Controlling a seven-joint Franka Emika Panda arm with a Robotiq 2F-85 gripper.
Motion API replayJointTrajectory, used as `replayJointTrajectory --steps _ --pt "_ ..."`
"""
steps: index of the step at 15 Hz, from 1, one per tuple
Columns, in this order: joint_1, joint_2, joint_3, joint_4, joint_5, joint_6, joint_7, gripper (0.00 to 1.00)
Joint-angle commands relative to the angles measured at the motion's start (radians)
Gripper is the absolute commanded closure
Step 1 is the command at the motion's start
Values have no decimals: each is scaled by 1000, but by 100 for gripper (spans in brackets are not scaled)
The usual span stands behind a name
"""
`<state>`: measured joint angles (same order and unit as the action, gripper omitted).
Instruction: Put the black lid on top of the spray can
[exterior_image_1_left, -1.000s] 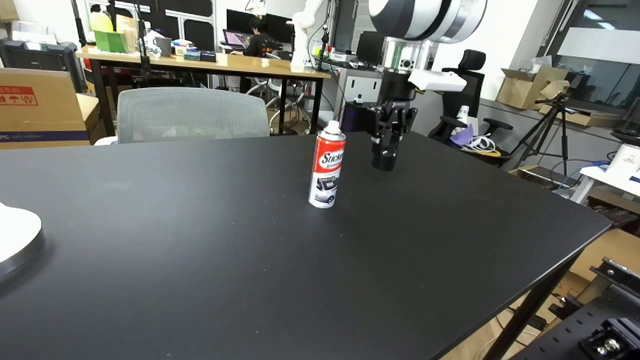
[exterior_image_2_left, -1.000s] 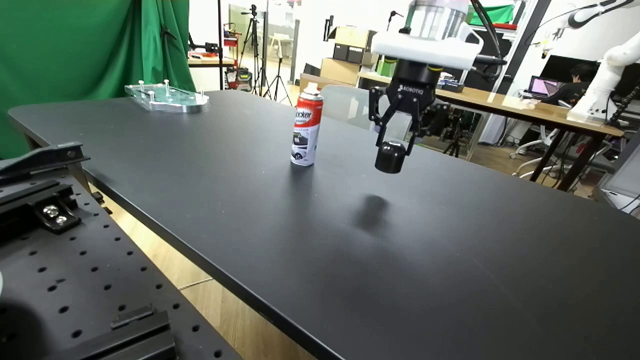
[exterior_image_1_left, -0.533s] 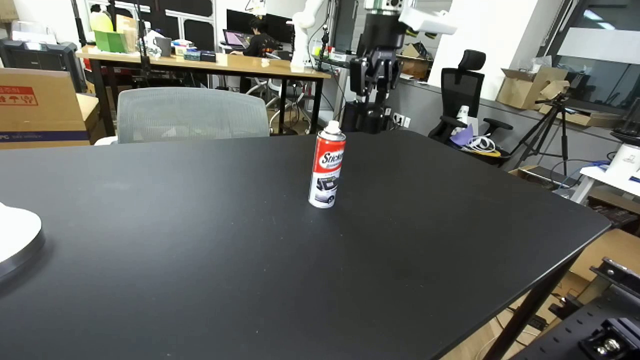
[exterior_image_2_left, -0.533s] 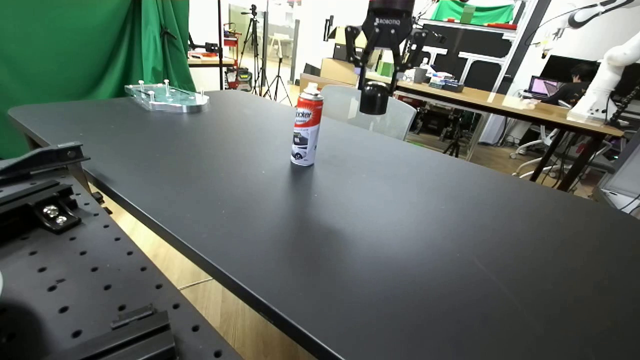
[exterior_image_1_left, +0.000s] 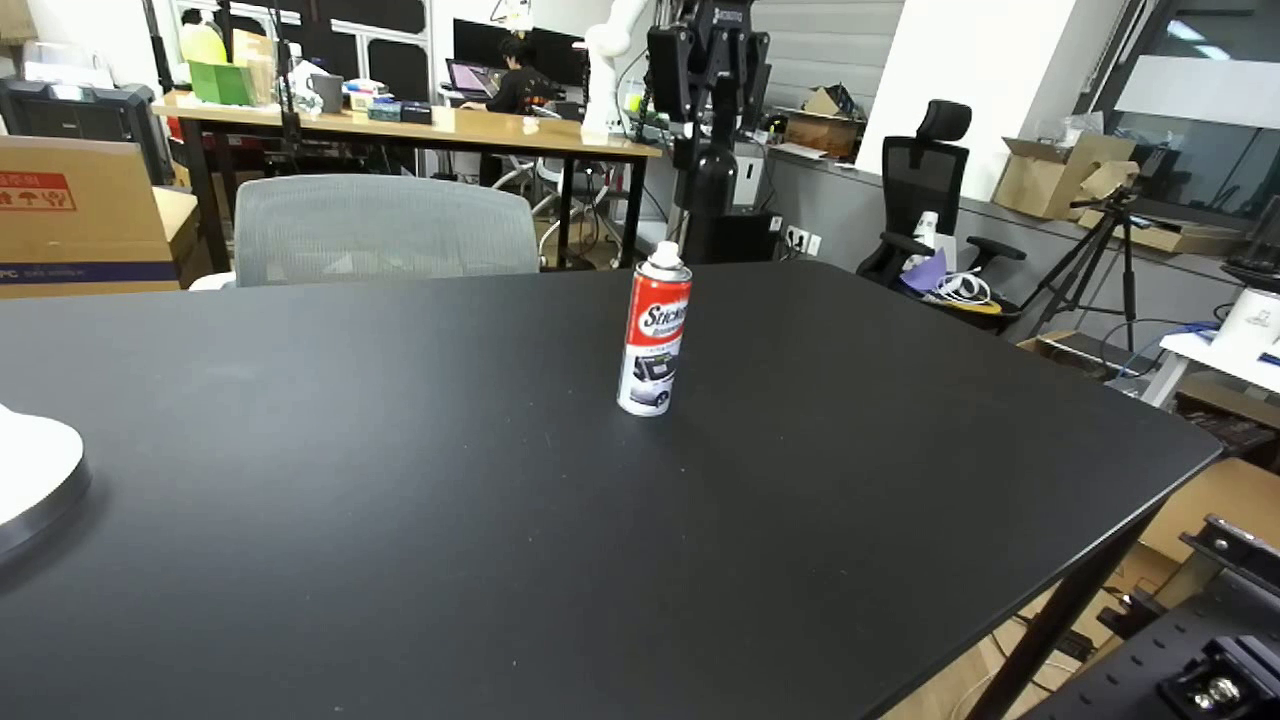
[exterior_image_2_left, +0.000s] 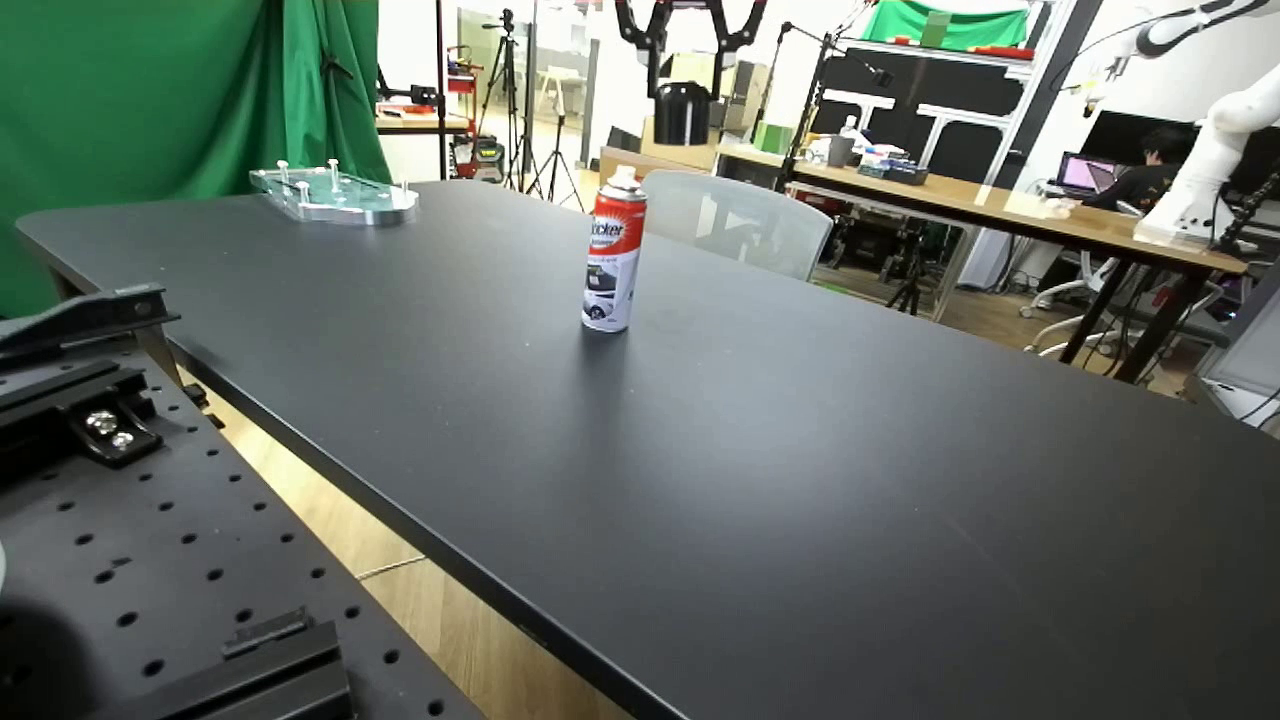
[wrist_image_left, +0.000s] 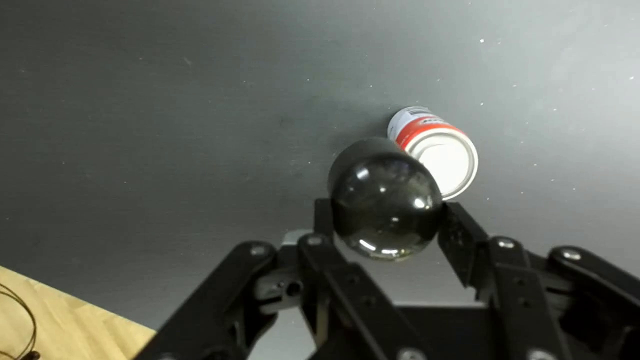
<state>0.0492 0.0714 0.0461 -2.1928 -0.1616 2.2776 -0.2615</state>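
Wrist view shows me that my gripper (wrist_image_left: 387, 220), driven from remote, is clamped on the black lid (wrist_image_left: 385, 200) from two sides, w/ the lid's glossy round top facing me. From this angle, the lid hides a bit of the spray can (wrist_image_left: 450, 162). In both exterior views, I see the lid held in the air, higher than the can, to the can's right in the pic & apart from it. The can stands upright on the dark table (exterior_image_2_left: 500, 450). In an exterior view, a plate w/ short posts (exterior_image_2_left: 360, 195) lies left of the can & farther back. Behind the can I see also a grey chair (exterior_image_1_left: 385, 230).
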Motion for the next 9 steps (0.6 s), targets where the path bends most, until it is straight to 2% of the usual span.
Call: replayJointTrajectory --steps 1,9 --pt "19 -17 19 -14 -21 -43 33 69" --pt "32 36 38 0 -8 -73 13 69"
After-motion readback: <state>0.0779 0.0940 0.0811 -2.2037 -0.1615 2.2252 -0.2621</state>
